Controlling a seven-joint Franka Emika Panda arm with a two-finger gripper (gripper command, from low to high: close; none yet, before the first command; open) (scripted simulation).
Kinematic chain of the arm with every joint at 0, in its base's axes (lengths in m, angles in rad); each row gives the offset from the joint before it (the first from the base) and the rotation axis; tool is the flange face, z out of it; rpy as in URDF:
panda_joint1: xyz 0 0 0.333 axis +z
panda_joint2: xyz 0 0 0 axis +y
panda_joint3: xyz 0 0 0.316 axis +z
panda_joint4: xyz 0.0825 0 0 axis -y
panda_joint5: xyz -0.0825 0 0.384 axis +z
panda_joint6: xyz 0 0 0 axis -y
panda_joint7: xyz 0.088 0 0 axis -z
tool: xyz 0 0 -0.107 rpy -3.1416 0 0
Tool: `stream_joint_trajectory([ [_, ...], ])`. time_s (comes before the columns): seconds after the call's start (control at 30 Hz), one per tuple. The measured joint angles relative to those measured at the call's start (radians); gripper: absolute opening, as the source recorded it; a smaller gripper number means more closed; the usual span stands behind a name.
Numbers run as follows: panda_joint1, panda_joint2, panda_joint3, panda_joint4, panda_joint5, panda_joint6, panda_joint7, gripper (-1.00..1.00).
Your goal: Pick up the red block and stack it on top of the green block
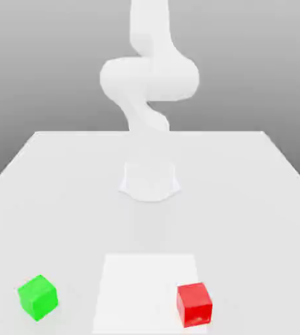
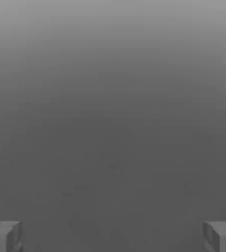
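Note:
The red block (image 1: 194,305) sits on the white table near its front edge, toward the exterior view's right. The green block (image 1: 38,297) rests on the table near the same edge, toward the exterior view's left, well apart from the red one. In the hand view my gripper (image 2: 113,237) is open, its two grey fingertips (image 2: 4,236) standing far apart with nothing between them and a plain grey background beyond. The white arm (image 1: 149,78) rises from its base at the far middle of the table and leaves the exterior view at the top.
The arm's round base (image 1: 150,180) stands in the middle of the table (image 1: 61,196). A brighter white square patch (image 1: 146,281) lies flat between the two blocks, and the red block overlaps its right edge. The table's far edge runs behind the base.

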Motion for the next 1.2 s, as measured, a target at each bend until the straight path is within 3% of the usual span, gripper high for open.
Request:
stream_joint_trajectory([
  [0.5, 0.002, 0.551, 0.082, -0.116, -0.076, 0.218, 0.029, 0.00],
  [0.8, 0.030, 0.872, 0.111, -0.184, -0.052, 0.352, -0.003, 0.00],
  [0.97, 0.056, 1.052, 0.080, -0.166, -0.091, 0.490, 0.025, 0.00],
  [1.0, 0.062, 1.075, 0.073, -0.163, -0.098, 0.510, 0.029, -1.00],
  [1.2, 0.064, 1.087, 0.070, -0.161, -0.102, 0.519, 0.033, -1.00],
])
